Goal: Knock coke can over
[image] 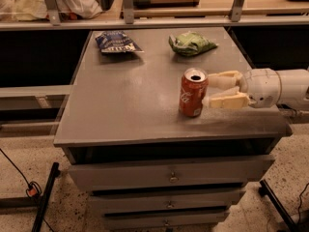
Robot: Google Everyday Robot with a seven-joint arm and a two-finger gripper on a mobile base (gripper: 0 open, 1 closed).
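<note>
Camera view: upright coke can point(193, 93) just right of centre on worktop point(125, 95), gripper point(212, 90) splayed apart beside it, toppling not yet done.

You can read only one marking with any confidence: the white Coca-Cola script running down the red side of the coke can point(192, 94), which stands upright on the counter point(125, 100). The dark blue snack bag point(116, 41) at the back left carries pale lettering, but you cannot make out the words. Nothing on the green snack bag point(190, 43) can be read. The gripper point(208, 90) sits just right of the can, its fingers spread apart.
</note>
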